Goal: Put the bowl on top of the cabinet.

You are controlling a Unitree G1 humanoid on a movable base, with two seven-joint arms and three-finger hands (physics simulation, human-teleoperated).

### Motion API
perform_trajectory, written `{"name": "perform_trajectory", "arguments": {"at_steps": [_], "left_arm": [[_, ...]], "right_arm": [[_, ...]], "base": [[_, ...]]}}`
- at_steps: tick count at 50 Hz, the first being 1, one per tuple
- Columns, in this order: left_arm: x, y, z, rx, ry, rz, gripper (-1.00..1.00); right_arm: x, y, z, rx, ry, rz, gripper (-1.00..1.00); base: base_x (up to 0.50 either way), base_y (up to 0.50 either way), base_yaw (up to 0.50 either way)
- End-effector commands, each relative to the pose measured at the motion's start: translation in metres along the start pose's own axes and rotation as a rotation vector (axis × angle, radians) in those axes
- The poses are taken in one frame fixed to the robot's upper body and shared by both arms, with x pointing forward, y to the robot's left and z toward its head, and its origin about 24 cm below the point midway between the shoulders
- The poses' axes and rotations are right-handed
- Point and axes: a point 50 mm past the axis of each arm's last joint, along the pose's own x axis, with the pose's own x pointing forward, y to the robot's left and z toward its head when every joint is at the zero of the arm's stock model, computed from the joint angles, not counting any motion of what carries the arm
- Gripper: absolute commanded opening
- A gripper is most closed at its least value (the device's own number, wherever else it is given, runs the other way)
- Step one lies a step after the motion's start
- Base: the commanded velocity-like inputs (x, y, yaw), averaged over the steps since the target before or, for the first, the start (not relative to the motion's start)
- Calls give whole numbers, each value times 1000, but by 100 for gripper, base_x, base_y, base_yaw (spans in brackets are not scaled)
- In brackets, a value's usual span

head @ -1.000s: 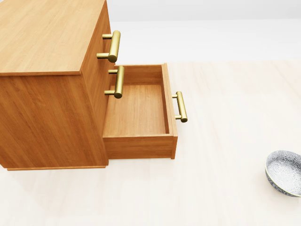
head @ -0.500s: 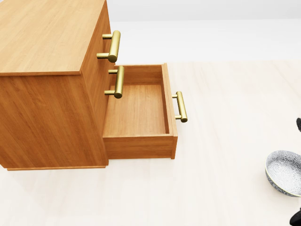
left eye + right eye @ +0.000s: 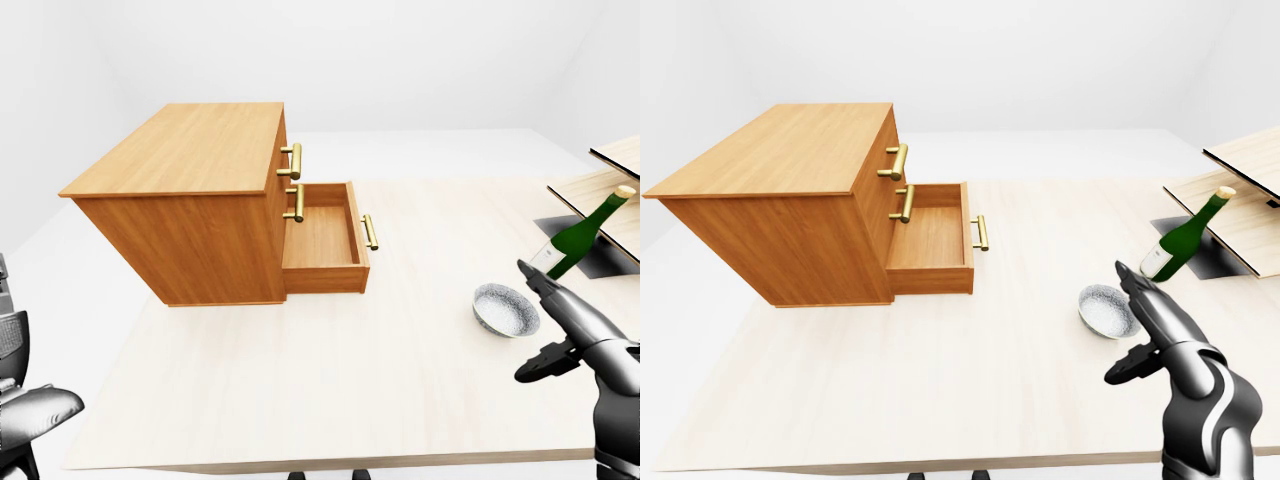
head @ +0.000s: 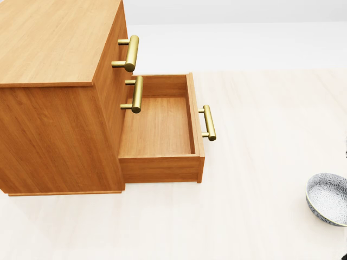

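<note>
Wooden cabinet (image 3: 200, 205) sat at your table's (image 3: 330, 390) left edge w/ lowest drawer (image 3: 322, 240) out, bowl (image 3: 506, 309) near right edge, your right hand (image 3: 553, 318) beside it, fingers spread apart.

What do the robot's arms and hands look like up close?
The right robot hand has slim, pointed black fingers on a glossy dark grey forearm with silvery highlights. The left robot hand shows only as rounded, shiny black-and-grey segments at the left-eye view's edge. No cables, sleeves or markings are visible on either.
</note>
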Motion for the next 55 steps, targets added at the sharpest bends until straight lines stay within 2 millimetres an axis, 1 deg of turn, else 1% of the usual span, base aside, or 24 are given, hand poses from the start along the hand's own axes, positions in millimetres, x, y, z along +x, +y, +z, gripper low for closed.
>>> {"name": "perform_trajectory", "arguments": {"at_steps": [1,6,16,21,29,35,43,49,55], "left_arm": [[-1,0,-2,4,7,-2,100],[-1,0,-1,5,5,-1,100],[-1,0,-2,4,15,-1,100],[-1,0,-2,5,15,-1,100],[-1,-1,-2,5,3,0,100],[0,-1,-2,5,-1,-2,100],[-2,-3,-7,18,15,-11,100],[-1,-3,-6,12,20,-9,100],[-1,-3,-5,9,2,-5,100]], "right_arm": [[9,12,-10,50,22,71,99],[9,14,-17,59,39,87,99],[7,17,-22,30,75,101,99],[7,12,-21,4,80,87,98],[19,10,-21,-17,94,110,99],[27,17,-24,-18,110,160,99],[30,18,-20,-40,102,169,99],[34,26,-20,-43,108,207,99],[33,27,-18,-82,112,205,99]], "base": [[0,0,0],[0,0,0],[0,0,0],[0,0,0],[0,0,0],[0,0,0],[0,0,0],[0,0,0],[0,0,0]]}}
